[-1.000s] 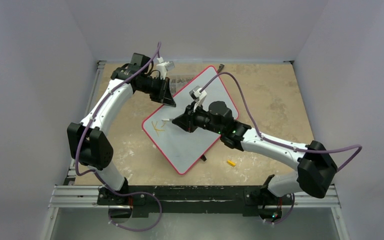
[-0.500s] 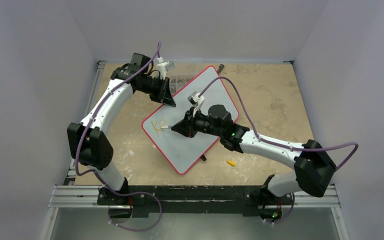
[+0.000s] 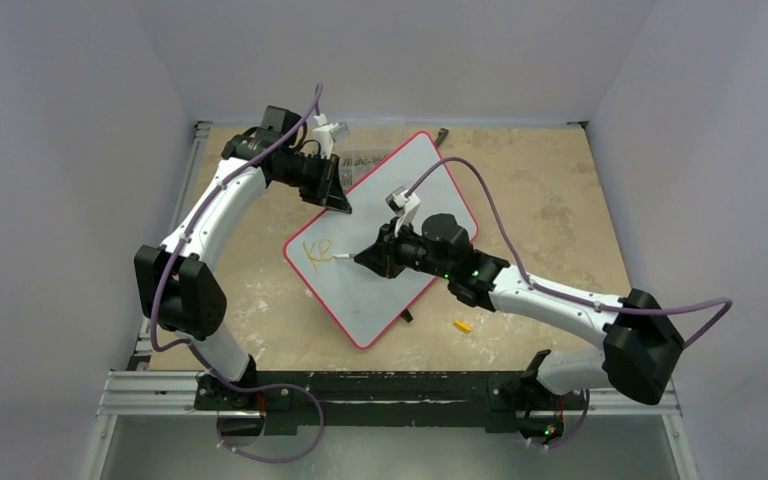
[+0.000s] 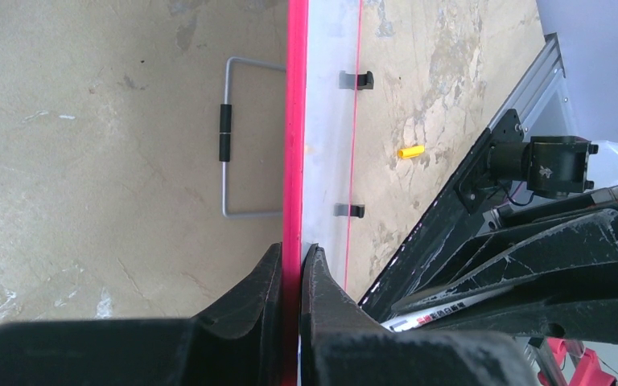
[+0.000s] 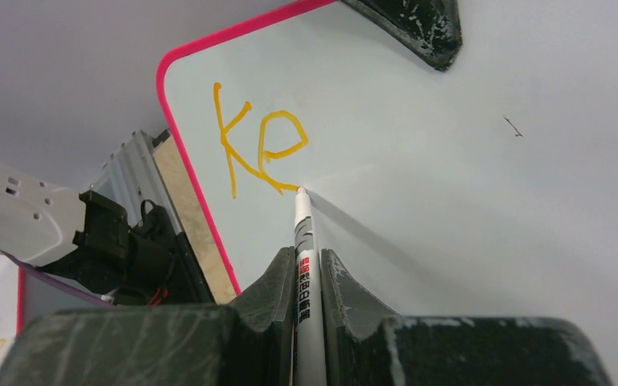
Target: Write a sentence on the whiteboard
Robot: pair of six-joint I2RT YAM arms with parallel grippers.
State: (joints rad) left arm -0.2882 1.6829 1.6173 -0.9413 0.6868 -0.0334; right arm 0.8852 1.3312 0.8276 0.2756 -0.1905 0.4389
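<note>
The whiteboard (image 3: 400, 195), pale with a thin red frame, is propped at a tilt on the table. My left gripper (image 3: 341, 201) is shut on its upper left edge; in the left wrist view the jaws (image 4: 292, 251) pinch the red frame (image 4: 294, 121). My right gripper (image 3: 362, 258) is shut on a slim white marker (image 5: 303, 229). The marker's tip touches the board at the tail of the orange letters. Of the sentence (image 5: 257, 145), only "Ke" shows, near the board's left corner (image 3: 317, 250).
A small yellow cap (image 3: 462, 325) lies on the table right of the board's near corner. A wire stand (image 4: 227, 137) lies behind the board. Black feet (image 4: 357, 80) stick out from the board's lower edge. The metal base rail (image 3: 390, 390) runs along the near side.
The right gripper carried the marker across the board, adding an "e" after the "K", then shifted slightly right and toward me. The left gripper has kept its hold on the board's edge.
</note>
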